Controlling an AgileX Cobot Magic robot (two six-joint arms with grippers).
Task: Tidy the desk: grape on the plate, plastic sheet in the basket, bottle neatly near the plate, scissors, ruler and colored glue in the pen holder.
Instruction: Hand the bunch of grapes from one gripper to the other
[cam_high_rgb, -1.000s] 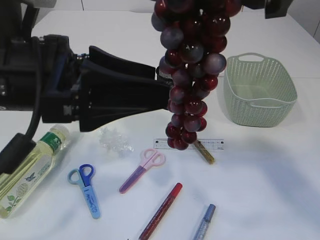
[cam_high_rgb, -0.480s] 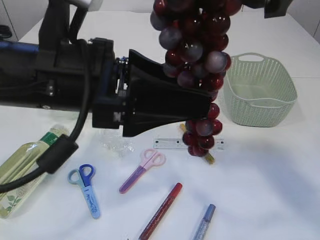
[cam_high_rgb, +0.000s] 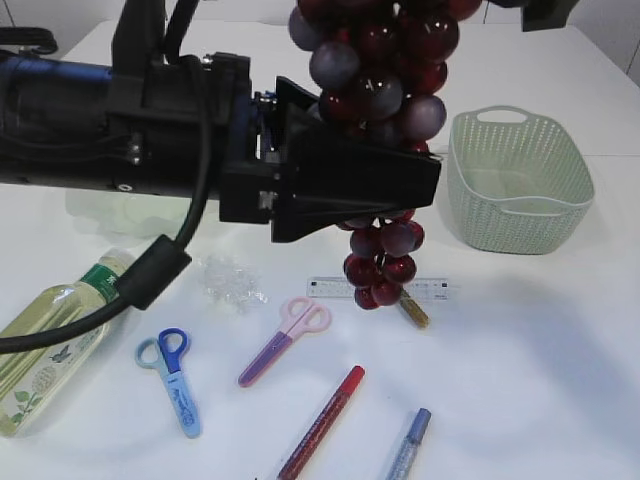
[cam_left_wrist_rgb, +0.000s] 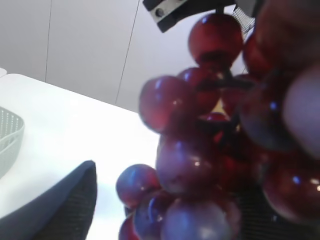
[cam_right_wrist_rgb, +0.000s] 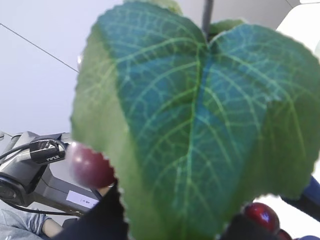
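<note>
— While hanging clear of the bench (cam_high_rgb: 560, 350), where from the basket (cam_high_rgb: 520, 180)?

— Grape (cam_high_rgb: 375, 120) just left of the basket, topping above its rim. Long axis straight down, lowest berries over the ruler (cam_high_rgb: 430, 291).

— Held how?

— Pinched at the leaf (cam_right_wrist_rgb: 190, 125) end by the right tool (cam_right_wrist_rgb: 170, 227), narrowed on it from the side. Left tool (cam_high_rgb: 425, 185) spread wide, reaching in level from the far left of the basket, straddling the middle of the bunch, not clamping. Nearer of the two to the lower berries.

— In the basket?

— Nothing visible. Plastic sheet (cam_high_rgb: 230, 280) out on the bench, well left of the basket.

— Plate? Pen holder?

— Neither clearly seen. Only a pale shape far left of the basket, behind the left arm; possibly the plate, cannot tell.
</note>
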